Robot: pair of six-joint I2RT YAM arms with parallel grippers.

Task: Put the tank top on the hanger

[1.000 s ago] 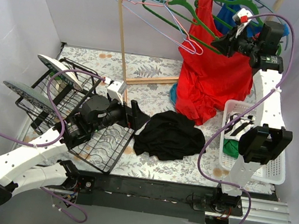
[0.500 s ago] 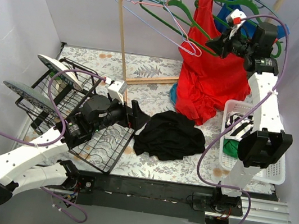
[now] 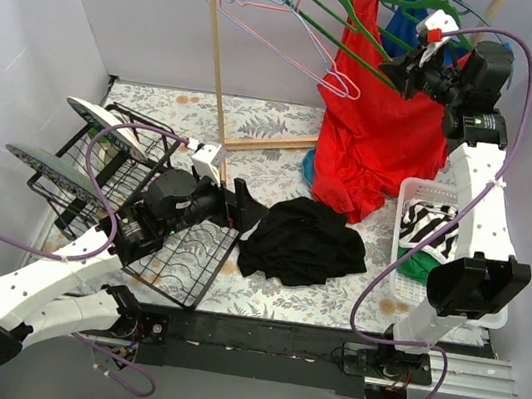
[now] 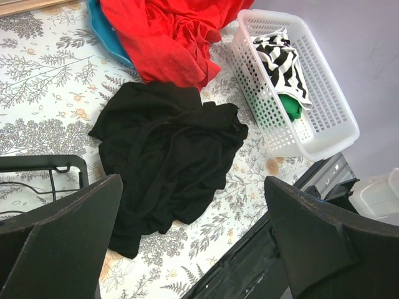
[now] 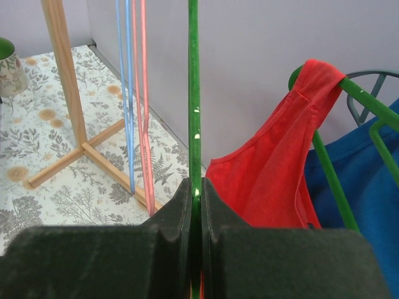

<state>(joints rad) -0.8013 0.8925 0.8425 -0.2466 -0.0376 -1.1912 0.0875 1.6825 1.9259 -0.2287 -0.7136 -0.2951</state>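
Observation:
The black tank top [image 3: 302, 241] lies crumpled on the flowered table; it also shows in the left wrist view [image 4: 167, 152]. The green hanger [image 3: 320, 18] is up by the rack, its bar [image 5: 194, 93] running upright in the right wrist view. My right gripper [image 3: 395, 73] is shut on that bar [image 5: 195, 193]. My left gripper [image 3: 245, 206] is open and empty, just left of the black top; its two fingers [image 4: 59, 240] frame the top's near edge.
A red tank top [image 3: 377, 136] hangs on another green hanger. Thin pink and blue hangers [image 3: 273, 29] hang from a wooden rack [image 3: 217, 60]. A white basket [image 3: 494, 296] holds striped and green cloth. A black wire dish rack [image 3: 106, 184] stands at left.
My right gripper has lifted the green hanger up and slightly right; its hook end now sits higher by the rack. The left arm and the black top have not moved.

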